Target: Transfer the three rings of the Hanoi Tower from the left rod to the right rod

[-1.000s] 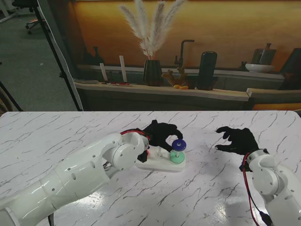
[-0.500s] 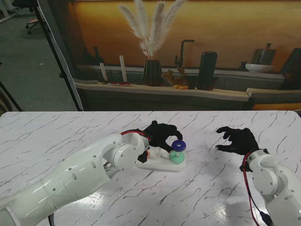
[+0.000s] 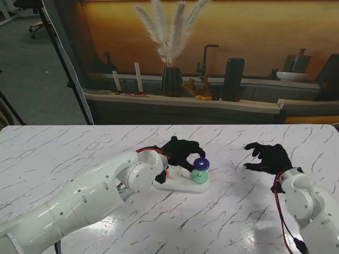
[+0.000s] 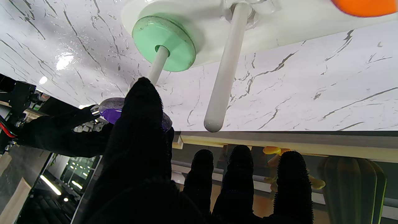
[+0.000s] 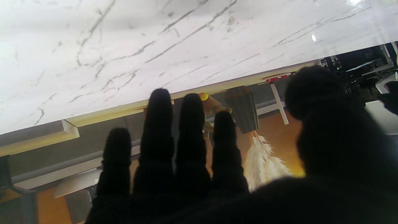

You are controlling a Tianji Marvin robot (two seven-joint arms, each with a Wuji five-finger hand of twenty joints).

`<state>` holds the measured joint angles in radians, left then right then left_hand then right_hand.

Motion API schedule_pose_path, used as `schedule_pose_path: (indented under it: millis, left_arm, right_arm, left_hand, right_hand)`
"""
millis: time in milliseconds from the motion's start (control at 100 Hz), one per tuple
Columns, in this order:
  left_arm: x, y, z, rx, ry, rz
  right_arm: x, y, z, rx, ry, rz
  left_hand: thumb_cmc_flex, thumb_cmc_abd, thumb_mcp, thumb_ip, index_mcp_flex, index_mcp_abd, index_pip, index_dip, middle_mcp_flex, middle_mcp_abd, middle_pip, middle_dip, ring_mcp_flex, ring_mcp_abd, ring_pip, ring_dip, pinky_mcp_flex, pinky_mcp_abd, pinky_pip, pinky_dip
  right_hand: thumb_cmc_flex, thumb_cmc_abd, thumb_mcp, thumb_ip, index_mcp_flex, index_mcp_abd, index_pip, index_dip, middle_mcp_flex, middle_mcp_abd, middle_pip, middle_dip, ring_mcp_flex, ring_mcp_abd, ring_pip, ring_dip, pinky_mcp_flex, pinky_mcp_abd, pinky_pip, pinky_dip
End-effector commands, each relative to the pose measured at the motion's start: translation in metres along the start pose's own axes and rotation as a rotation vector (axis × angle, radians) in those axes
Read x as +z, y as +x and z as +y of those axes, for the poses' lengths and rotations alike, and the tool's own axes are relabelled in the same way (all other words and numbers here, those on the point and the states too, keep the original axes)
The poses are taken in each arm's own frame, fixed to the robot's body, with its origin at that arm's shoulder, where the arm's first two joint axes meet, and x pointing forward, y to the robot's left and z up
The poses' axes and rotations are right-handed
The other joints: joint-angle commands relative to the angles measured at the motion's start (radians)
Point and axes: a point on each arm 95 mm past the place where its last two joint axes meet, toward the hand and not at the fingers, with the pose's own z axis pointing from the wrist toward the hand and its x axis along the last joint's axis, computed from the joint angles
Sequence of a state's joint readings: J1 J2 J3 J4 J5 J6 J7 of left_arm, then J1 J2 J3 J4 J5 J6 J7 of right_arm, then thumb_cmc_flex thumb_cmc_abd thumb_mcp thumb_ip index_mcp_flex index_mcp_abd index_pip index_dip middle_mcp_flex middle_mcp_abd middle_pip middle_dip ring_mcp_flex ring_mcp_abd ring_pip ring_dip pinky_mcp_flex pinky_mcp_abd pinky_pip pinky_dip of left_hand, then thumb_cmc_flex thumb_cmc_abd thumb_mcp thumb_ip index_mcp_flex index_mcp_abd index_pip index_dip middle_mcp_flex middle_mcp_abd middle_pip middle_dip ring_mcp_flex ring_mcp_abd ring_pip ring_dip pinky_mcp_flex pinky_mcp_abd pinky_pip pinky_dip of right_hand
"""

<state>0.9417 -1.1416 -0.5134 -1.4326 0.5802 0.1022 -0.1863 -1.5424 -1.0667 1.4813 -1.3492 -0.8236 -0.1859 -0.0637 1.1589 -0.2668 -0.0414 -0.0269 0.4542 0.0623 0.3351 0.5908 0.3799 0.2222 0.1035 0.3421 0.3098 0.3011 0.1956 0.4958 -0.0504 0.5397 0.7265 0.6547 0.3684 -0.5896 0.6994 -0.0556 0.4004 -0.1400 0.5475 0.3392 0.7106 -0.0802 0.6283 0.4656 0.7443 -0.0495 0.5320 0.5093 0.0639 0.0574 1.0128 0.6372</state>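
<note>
white marble table [image 3: 63, 153], black veining, glare in patches. white hanoi base [image 3: 180, 184] sits near table centre, slightly toward my left of the right arm.

left hand [image 3: 180, 151], black glove, is over the base from the far side. thumb and 1 finger pinch the purple ring [image 3: 201, 163] at its rim; the ring is on the right rod [image 3: 199, 172], high up near the rod's tip, not down on the stack. left wrist view confirms: purple ring [image 4: 116, 112] clamped between thumb [image 4: 140, 124] and a finger coming in from the side, rod passing through it. other 3 fingers [image 4: 238, 174] extended and loose, holding nothing.

green ring [image 3: 199, 179] lies flat at the bottom of the same right rod, on the base. in the wrist view the green ring [image 4: 164, 43] sits flush against the base [image 4: 279, 21], clear gap of bare rod between it and the purple ring.

middle rod [image 4: 225, 68] is bare, upright. an orange ring [image 4: 363, 6] shows only as an edge at the frame border of the wrist view; cannot tell which rod it is on. hidden behind the arm in the stand view.

right hand [image 3: 267, 156] is well apart from the base, to the right, over bare table. fingers spread and curled slightly, holding nothing. right wrist view: 4 fingers [image 5: 160, 130] and thumb apart, marble and the shelf with the vase of pale plumes beyond them.
</note>
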Motion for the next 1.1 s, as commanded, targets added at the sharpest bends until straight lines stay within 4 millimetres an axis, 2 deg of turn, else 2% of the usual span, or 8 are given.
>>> schedule_pose_path:
  millis: [0, 40, 90, 200, 230, 450, 940, 1090]
  left_arm:
    - [0.0016, 0.0054, 0.0034, 0.000, -0.012, 0.029]
    - [0.0015, 0.0055, 0.0034, 0.000, -0.012, 0.032]
    - [0.0015, 0.0055, 0.0034, 0.002, -0.009, 0.036]
    - [0.0014, 0.0057, 0.0031, 0.010, 0.000, 0.038]
    - [0.0013, 0.0057, 0.0029, 0.011, 0.000, 0.038]
    - [0.0003, 0.0056, 0.0027, 0.009, -0.004, 0.037]
    - [-0.0075, 0.0025, -0.0032, 0.001, -0.063, 0.062]
    - [-0.0075, 0.0022, -0.0045, 0.007, -0.095, 0.067]
  right_arm:
    - [-0.0021, 0.0009, -0.0049, 0.003, 0.007, 0.001]
    - [-0.0022, 0.0007, -0.0047, 0.003, 0.007, 0.000]
    - [-0.0022, 0.0005, -0.0046, 0.002, 0.006, 0.000]
    - [-0.0022, 0.0002, -0.0044, 0.002, 0.005, 0.001]
    - [-0.0022, 0.0001, -0.0043, 0.001, 0.005, 0.001]
    - [-0.0018, 0.0002, -0.0046, 0.003, 0.004, 0.002]
    - [-0.0006, 0.0012, -0.0054, 0.002, 0.003, 0.003]
    - [-0.0004, 0.0016, -0.0058, 0.002, 0.002, 0.003]
  left_hand:
    - [0.014, 0.054, 0.042, 0.033, 0.035, 0.012, 0.002, -0.023, 0.019, 0.002, 0.014, 0.013, 0.016, 0.004, 0.022, 0.009, -0.003, 0.008, 0.036, 0.001]
    - [0.017, 0.024, 0.042, 0.039, 0.024, 0.019, -0.016, -0.040, 0.019, 0.004, 0.014, 0.013, 0.017, 0.003, 0.022, 0.009, -0.003, 0.008, 0.038, 0.000]
    - [0.009, -0.044, 0.087, 0.075, 0.004, 0.048, -0.058, -0.077, 0.019, 0.007, 0.015, 0.014, 0.021, 0.005, 0.025, 0.010, 0.000, 0.012, 0.044, -0.002]
    - [0.005, -0.091, 0.108, 0.080, -0.002, 0.064, -0.070, -0.083, 0.020, 0.008, 0.017, 0.015, 0.023, 0.005, 0.027, 0.011, 0.004, 0.015, 0.050, -0.001]
    - [-0.054, -0.124, 0.233, 0.063, -0.006, 0.068, -0.080, -0.073, 0.018, 0.010, 0.016, 0.014, 0.022, 0.004, 0.027, 0.009, 0.002, 0.015, 0.052, -0.005]
    - [-0.103, -0.172, 0.307, 0.052, -0.045, 0.106, -0.154, -0.108, -0.012, 0.019, 0.006, 0.009, 0.004, 0.004, 0.015, 0.001, -0.004, 0.011, 0.037, -0.013]
    - [-0.183, -0.201, 0.355, 0.025, -0.171, 0.209, -0.272, -0.184, -0.288, 0.093, -0.100, -0.044, -0.136, 0.008, -0.057, -0.040, -0.059, -0.011, -0.096, -0.052]
    - [-0.207, -0.200, 0.342, 0.023, -0.241, 0.227, -0.304, -0.217, -0.301, 0.118, -0.125, -0.198, -0.182, 0.010, -0.075, -0.056, -0.065, -0.016, -0.149, -0.046]
  right_hand:
    - [0.012, 0.002, -0.015, 0.016, 0.007, -0.028, 0.015, 0.005, 0.019, -0.019, 0.020, 0.011, 0.014, -0.008, 0.020, 0.013, -0.010, 0.324, 0.017, 0.000]
    - [0.011, 0.002, -0.016, 0.016, 0.006, -0.028, 0.015, 0.005, 0.019, -0.019, 0.021, 0.011, 0.014, -0.008, 0.020, 0.013, -0.010, 0.323, 0.017, -0.001]
    - [0.011, 0.003, -0.016, 0.017, 0.008, -0.029, 0.016, 0.005, 0.019, -0.020, 0.021, 0.011, 0.014, -0.009, 0.021, 0.013, -0.009, 0.324, 0.017, -0.001]
    - [0.012, 0.002, -0.016, 0.017, 0.007, -0.029, 0.016, 0.005, 0.019, -0.020, 0.021, 0.011, 0.015, -0.008, 0.021, 0.013, -0.010, 0.324, 0.017, -0.001]
    - [0.012, 0.003, -0.016, 0.017, 0.006, -0.028, 0.016, 0.005, 0.019, -0.020, 0.021, 0.011, 0.014, -0.008, 0.021, 0.013, -0.010, 0.324, 0.017, -0.001]
    - [0.013, 0.003, -0.016, 0.017, 0.008, -0.032, 0.017, 0.005, 0.019, -0.018, 0.021, 0.011, 0.014, -0.007, 0.021, 0.013, -0.010, 0.324, 0.017, -0.001]
    - [0.020, 0.004, -0.018, 0.016, 0.009, -0.036, 0.020, 0.005, 0.021, -0.020, 0.023, 0.011, 0.016, -0.008, 0.023, 0.014, -0.010, 0.324, 0.018, -0.002]
    - [0.022, 0.004, -0.020, 0.015, 0.010, -0.040, 0.023, 0.005, 0.025, -0.022, 0.024, 0.011, 0.020, -0.009, 0.025, 0.014, -0.009, 0.325, 0.019, -0.002]
